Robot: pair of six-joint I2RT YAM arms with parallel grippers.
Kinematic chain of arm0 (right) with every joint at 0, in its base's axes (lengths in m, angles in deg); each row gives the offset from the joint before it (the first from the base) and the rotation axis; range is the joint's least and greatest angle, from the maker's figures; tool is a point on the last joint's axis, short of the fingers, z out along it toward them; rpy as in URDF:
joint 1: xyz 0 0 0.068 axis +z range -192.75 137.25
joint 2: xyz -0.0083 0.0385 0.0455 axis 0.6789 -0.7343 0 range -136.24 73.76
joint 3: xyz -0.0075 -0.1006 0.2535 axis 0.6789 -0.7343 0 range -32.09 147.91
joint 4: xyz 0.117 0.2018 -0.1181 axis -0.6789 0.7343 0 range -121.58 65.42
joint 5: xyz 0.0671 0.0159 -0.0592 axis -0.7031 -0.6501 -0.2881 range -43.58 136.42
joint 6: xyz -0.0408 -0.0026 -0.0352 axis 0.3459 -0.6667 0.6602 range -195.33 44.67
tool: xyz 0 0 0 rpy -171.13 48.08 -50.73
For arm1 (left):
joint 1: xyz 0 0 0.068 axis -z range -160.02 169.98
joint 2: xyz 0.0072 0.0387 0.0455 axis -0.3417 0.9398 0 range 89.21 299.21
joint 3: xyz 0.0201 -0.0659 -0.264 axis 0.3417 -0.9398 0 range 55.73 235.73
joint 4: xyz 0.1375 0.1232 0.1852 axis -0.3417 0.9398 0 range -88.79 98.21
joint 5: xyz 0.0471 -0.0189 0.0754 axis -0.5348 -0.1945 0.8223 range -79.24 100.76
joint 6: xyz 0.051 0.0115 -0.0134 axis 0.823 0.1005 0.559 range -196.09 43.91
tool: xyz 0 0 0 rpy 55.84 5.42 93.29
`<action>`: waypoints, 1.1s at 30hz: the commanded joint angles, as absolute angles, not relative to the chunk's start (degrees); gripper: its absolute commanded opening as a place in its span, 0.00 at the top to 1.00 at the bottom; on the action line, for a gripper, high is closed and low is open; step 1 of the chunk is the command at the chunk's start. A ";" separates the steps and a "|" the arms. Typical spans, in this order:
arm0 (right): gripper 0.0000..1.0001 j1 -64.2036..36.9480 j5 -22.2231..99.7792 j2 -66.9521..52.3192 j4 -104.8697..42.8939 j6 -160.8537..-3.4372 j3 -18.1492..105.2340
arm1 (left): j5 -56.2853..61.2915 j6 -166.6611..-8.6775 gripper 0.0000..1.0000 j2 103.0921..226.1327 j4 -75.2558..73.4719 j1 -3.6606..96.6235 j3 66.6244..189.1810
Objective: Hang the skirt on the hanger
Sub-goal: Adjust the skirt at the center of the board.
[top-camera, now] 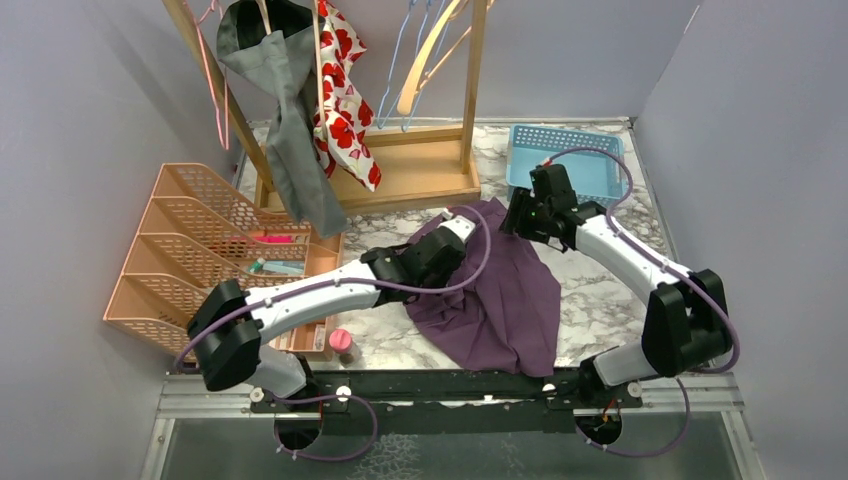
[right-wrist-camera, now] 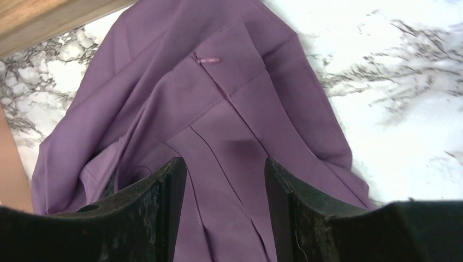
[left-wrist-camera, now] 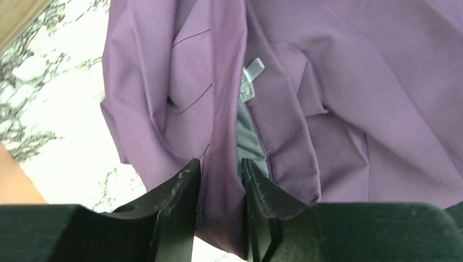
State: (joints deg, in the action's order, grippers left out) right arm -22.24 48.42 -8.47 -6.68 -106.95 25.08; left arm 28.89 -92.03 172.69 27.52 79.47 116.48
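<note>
The purple skirt (top-camera: 500,295) lies crumpled on the marble table in front of the wooden rack. My left gripper (top-camera: 457,226) is at its far left corner, closing on a fold of the waistband (left-wrist-camera: 221,142), next to a clear size tag (left-wrist-camera: 251,79). My right gripper (top-camera: 520,215) is open at the skirt's far right edge, its fingers astride the pleated fabric (right-wrist-camera: 225,142) below the zip pull (right-wrist-camera: 207,60). Empty hangers (top-camera: 425,55), one wooden and some blue wire ones, hang on the rack.
The wooden rack (top-camera: 420,175) at the back also holds a grey garment (top-camera: 290,140) and a red-flowered one (top-camera: 345,105). A blue basket (top-camera: 575,160) stands at the back right and an orange organiser (top-camera: 190,240) on the left. A small pink object (top-camera: 341,340) stands near the front edge.
</note>
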 commanded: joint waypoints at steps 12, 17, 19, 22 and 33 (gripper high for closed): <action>0.37 -16.25 53.33 -22.59 -6.59 -106.44 41.48 | 29.88 -100.02 0.88 159.37 23.25 79.02 105.49; 0.37 -14.54 60.60 -27.39 -1.01 -107.26 45.05 | 29.58 -100.26 0.90 158.48 22.47 78.96 104.36; 0.38 -14.02 65.92 -28.02 2.25 -108.58 45.31 | 29.57 -100.26 0.90 158.31 22.30 78.87 104.21; 0.40 -13.93 72.78 -26.87 3.87 -109.60 43.02 | 29.61 -100.17 0.92 158.05 21.94 78.78 104.00; 0.60 -13.95 70.58 -24.49 3.22 -109.18 39.02 | 29.80 -100.17 0.94 156.58 21.11 78.01 103.38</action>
